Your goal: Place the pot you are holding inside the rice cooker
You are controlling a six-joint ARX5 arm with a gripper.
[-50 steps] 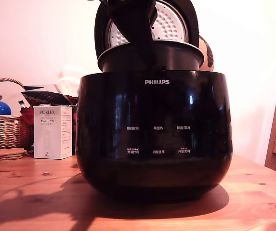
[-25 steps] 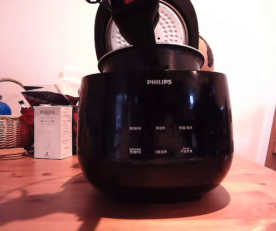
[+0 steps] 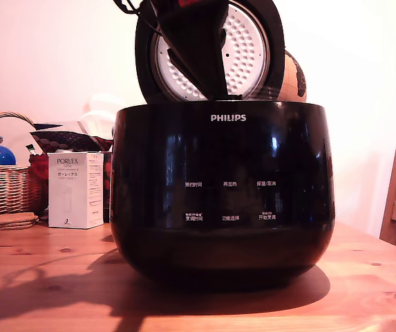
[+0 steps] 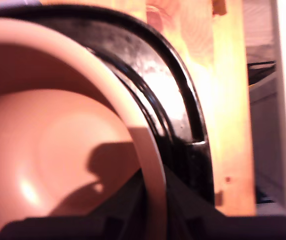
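Pine table (image 3: 39, 277) carries a big glossy cooker (image 3: 222, 194), its lid (image 3: 239, 41) tipped up behind and showing the white dimpled plate. A white box (image 3: 75, 190) and a basket (image 3: 4, 187) stand well off toward the exterior view's left.

From the front the pot cannot be seen at all; it sits below the cooker's wall. Up close, the wrist view shows the pot (image 4: 58, 150) down inside, its pale rim running just within the black shoulder. The gripper (image 4: 155, 210) straddles that rim with one dark finger on each side, so I take it to be clamped on the rim, though the fingertips are too blurred to be sure.

My worry is the release. If the jaws lift before they open fully, they could drag the pot up crooked and leave it tilted against the wall. The arm rises close in front of the lid, so a careless swing might knock it down.
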